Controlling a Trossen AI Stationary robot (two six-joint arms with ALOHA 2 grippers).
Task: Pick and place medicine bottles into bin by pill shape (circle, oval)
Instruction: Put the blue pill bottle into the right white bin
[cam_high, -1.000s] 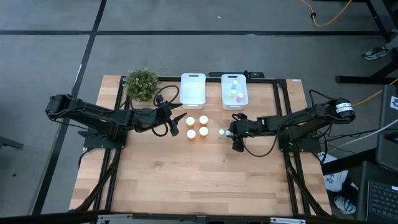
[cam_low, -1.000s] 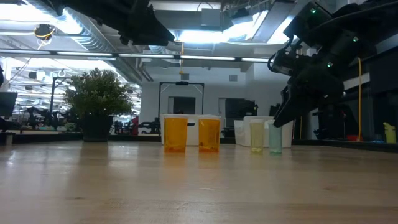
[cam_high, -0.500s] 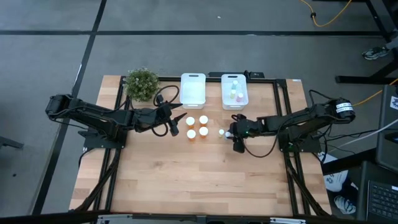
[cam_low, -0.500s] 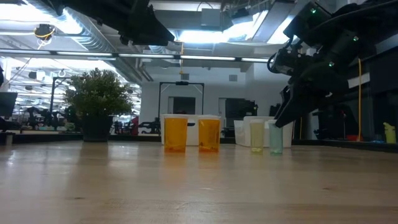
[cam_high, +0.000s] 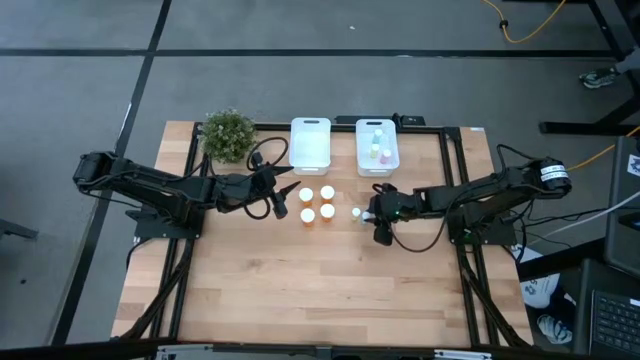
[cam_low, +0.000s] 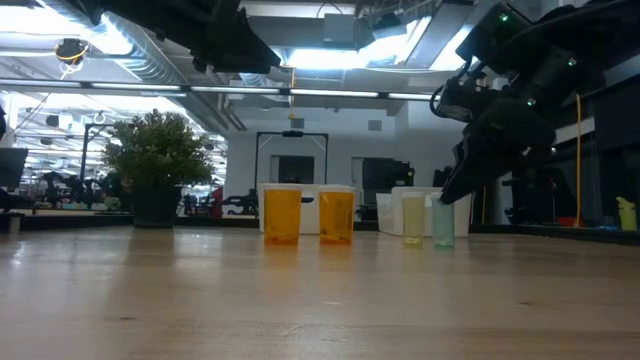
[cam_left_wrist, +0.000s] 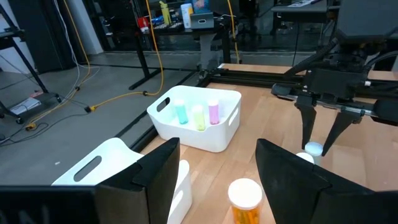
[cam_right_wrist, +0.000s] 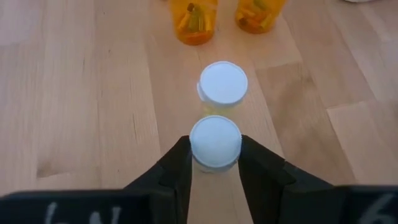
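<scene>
nothing on the table shifts, only the right gripper (cam_right_wrist: 215, 163) clenches on a white-capped bottle (cam_right_wrist: 215, 142) — three bottles (cam_left_wrist: 198, 114) binned, four orange bottles (cam_high: 317, 204) left; left gripper (cam_left_wrist: 217, 174) part-open, empty.

Seen from above, the pill shapes inside the four orange bottles (cam_high: 317, 203) are staying too small to tell. In the right wrist view, a white cap (cam_right_wrist: 215, 142) between the jaws is hiding its own bottle body. The left wrist view is cutting off the near white bin (cam_left_wrist: 99, 167) and one orange bottle (cam_left_wrist: 245, 202) at the edge.
</scene>
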